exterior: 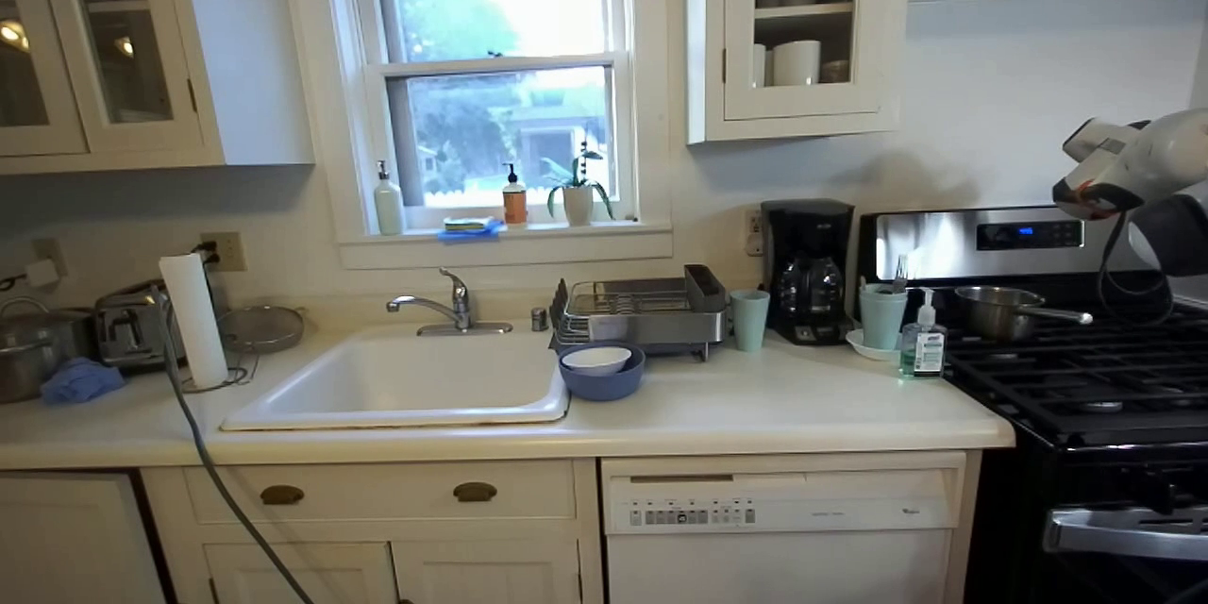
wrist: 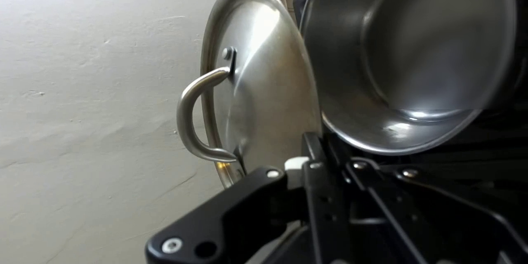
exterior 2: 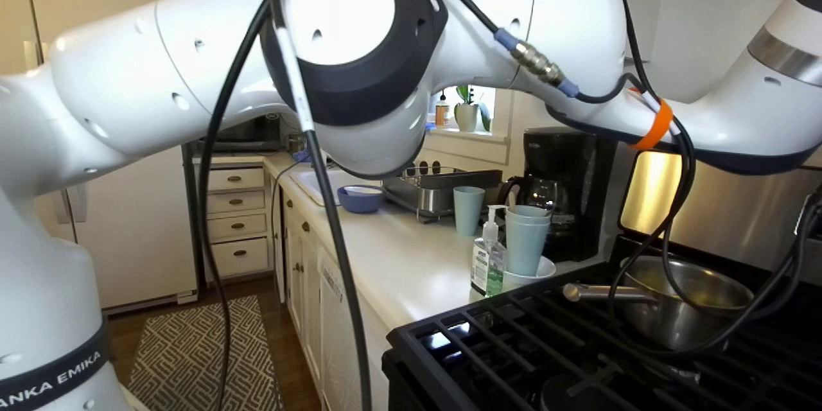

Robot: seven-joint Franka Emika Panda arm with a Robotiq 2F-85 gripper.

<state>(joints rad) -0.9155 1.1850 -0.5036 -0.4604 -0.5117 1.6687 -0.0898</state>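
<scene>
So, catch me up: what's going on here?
The tool appears to have a metal lid pinched at its rim, with the loop handle facing away from the open pot alongside. The lid is tilted and isn't covering the pot; I can't tell whether they touch.

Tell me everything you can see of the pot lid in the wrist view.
The pot lid is round, domed and silvery, apparently stainless steel, with a flanged rim and an arched loop handle. It is angled to the open pot beside it, handle facing away. The claw appears clamped on its edge; whether lid and pot touch is unclear.
</scene>
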